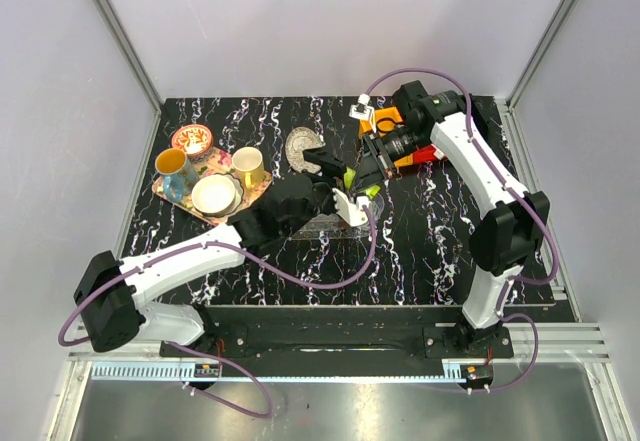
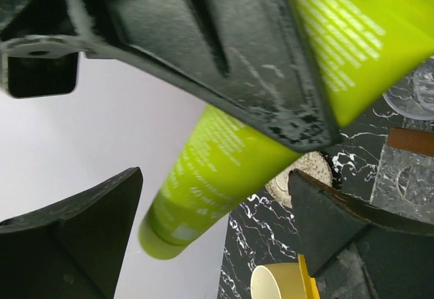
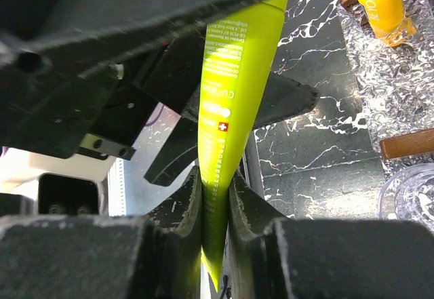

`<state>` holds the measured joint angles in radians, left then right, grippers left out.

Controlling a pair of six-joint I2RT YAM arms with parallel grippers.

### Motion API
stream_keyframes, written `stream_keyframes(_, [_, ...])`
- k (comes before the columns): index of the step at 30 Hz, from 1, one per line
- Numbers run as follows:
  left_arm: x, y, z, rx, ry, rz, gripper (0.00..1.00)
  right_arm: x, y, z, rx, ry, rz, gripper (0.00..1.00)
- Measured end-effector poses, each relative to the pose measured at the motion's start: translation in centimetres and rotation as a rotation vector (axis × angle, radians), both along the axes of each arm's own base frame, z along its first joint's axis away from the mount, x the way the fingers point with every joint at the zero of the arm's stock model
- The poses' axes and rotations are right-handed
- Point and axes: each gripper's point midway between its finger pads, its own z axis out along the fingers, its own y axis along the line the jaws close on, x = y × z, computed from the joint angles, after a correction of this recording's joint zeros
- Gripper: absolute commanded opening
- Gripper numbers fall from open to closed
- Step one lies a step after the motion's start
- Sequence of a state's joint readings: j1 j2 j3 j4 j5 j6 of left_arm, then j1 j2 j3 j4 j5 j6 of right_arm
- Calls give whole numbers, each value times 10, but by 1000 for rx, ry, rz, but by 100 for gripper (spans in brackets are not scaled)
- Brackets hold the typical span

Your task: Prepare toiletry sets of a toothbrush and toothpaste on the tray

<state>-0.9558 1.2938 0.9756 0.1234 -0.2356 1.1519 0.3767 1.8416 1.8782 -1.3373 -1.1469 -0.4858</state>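
Note:
My right gripper (image 3: 215,190) is shut on the flat end of the lime green toothpaste tube (image 3: 234,89) and holds it in the air above the table (image 1: 430,241). In the top view the tube (image 1: 349,176) hangs between both grippers. My left gripper (image 2: 215,177) is open, with one finger on each side of the tube's cap end (image 2: 163,234), and does not touch it. The orange-yellow toothpaste tube (image 3: 383,1) lies on the clear textured tray (image 3: 380,55). No toothbrush shows in any view.
A colourful square tray (image 1: 175,193) with cups and a bowl stands at the left, with a yellow cup (image 1: 248,166) on it. A small round silvery dish (image 1: 300,145) lies behind the grippers. A brown stick (image 3: 407,143) lies on the clear tray and a round clear dish (image 3: 407,197) lies beside it.

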Motion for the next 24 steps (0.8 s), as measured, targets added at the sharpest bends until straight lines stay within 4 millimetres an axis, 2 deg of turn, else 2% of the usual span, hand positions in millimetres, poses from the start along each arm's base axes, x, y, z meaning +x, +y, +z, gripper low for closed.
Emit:
stream_keyframes(3, [-1, 2, -11, 25, 2, -2, 80, -1, 2, -1, 2, -13, 12, 0])
stream_keyframes(4, [-1, 2, -11, 26, -2, -3, 75, -2, 1, -1, -1, -9, 14, 0])
stream_keyframes(13, [2, 0, -2, 4, -49, -5, 51, -8, 5, -2, 1, -19, 41, 0])
stream_keyframes(16, [2, 0, -6, 21, -52, -8, 39, -8, 5, -3, -4, -16, 41, 0])
stream_keyframes(17, [2, 0, -7, 27, -55, -9, 29, -9, 5, -3, -5, -15, 41, 1])
stream_keyframes(22, [2, 0, -9, 31, -61, -10, 2, -9, 4, -4, -13, -13, 41, 10])
stream_keyframes(24, [2, 0, -9, 28, -63, -10, 0, -9, 4, -5, -17, -13, 41, 18])
